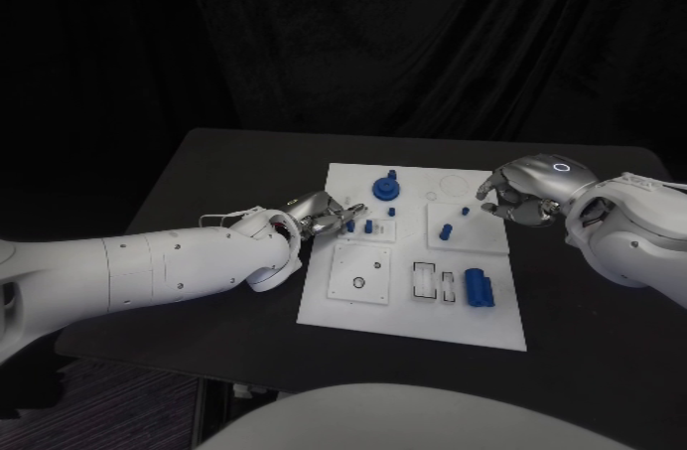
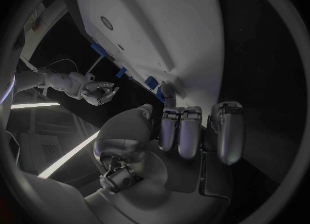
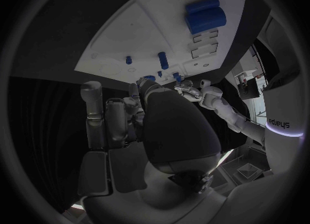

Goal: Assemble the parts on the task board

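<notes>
You have the task board [image 1: 408, 316] lying in the middle of the black table [image 1: 214, 172], and both hands sit at its edges. Your left hand [image 1: 321, 213] is at the board's left edge, about halfway along it, fingers curled in toward small blue pegs [image 1: 368, 226] that stand just beside the fingertips. From the left wrist view the fingers [image 2: 184, 131] lie side by side over the board's rim with the thumb [image 2: 132, 126] apart; whether they pinch a peg there, you cannot tell.

Your right hand [image 1: 524, 192] hovers at the board's far right corner, fingers bent loosely and apart, nothing seen between them in the right wrist view [image 3: 129, 126].

On the board, a round blue part with a knob [image 1: 385, 187] stands near the far edge, left of centre. Two blue pegs stand toward the right edge, near the right hand. Two blue cylinders [image 1: 479, 287] lie side by side near the near right corner, just beside a row of rectangular slots [image 1: 428, 279]. A square recessed plate [image 1: 358, 275] sits toward the near left corner.
</notes>
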You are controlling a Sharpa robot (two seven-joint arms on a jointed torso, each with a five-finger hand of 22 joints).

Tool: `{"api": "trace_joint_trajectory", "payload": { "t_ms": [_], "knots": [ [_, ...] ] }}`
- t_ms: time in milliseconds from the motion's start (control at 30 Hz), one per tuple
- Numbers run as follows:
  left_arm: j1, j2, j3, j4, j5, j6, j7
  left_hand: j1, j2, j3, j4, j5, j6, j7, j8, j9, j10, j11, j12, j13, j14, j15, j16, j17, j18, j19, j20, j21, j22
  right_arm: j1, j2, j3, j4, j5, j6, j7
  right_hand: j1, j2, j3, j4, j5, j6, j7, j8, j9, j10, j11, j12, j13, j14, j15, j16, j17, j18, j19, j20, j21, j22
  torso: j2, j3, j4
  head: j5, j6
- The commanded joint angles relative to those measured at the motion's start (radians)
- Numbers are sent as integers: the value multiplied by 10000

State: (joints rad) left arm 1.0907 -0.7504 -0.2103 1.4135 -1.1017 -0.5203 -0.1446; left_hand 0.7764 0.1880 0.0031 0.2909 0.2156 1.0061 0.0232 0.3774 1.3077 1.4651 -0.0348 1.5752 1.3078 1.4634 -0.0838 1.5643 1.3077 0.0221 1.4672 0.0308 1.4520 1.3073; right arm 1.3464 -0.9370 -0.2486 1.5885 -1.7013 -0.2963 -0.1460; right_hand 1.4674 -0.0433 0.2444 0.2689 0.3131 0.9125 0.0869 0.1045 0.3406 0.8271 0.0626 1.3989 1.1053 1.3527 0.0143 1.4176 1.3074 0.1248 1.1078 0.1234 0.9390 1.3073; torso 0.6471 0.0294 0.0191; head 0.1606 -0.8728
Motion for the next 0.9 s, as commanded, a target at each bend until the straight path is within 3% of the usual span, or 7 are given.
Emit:
{"api": "trace_joint_trajectory", "payload": {
  "t_ms": [33, 667, 900],
  "knots": [
    [-26, 16, -6, 9, 52, 109, -20, 70, 48, -79, 21, 68, 16, -23, 36, 269, 1057, -95, -44, 2630, 1074, -64, 65, 2631, 68, 447, -69, 62, 2256, -27, -2, 8, 8, 102, 32, -177, 89, 7, 51, 1, 41, 28, 22, -25, -17, 18, 14, -62, -18, 8, -1, 3, 417, 158, -60, 24, -73, 746, 0, -1, -2, 9, 2],
    [-26, -12, -6, 30, 52, -314, 326, 278, 39, -242, 14, 169, 72, -64, 135, 276, 1057, -129, -44, 2630, 1074, -95, 65, 2631, 61, 471, -97, 99, 2266, -46, 1, 8, -9, 135, 14, -174, 92, 11, 59, 1, 46, 30, 32, -26, -18, 60, 13, -54, 4, 23, -1, 13, 430, 156, -50, 24, -65, 749, 2, -2, -4, -19, 2],
    [-26, -17, -6, 16, 52, -104, 224, 549, 73, -434, 20, 643, -13, -65, 174, 267, 1057, -137, -44, 2630, 1074, -103, 65, 2631, 71, 447, -113, 59, 2251, -50, -3, 8, -11, 135, 20, -176, 93, 13, 67, 4, 50, 29, 44, -29, -20, 78, 13, -52, 7, 26, -2, 14, 429, 156, -41, 24, -65, 751, -9, 4, 3, -25, 2]
  ]
}}
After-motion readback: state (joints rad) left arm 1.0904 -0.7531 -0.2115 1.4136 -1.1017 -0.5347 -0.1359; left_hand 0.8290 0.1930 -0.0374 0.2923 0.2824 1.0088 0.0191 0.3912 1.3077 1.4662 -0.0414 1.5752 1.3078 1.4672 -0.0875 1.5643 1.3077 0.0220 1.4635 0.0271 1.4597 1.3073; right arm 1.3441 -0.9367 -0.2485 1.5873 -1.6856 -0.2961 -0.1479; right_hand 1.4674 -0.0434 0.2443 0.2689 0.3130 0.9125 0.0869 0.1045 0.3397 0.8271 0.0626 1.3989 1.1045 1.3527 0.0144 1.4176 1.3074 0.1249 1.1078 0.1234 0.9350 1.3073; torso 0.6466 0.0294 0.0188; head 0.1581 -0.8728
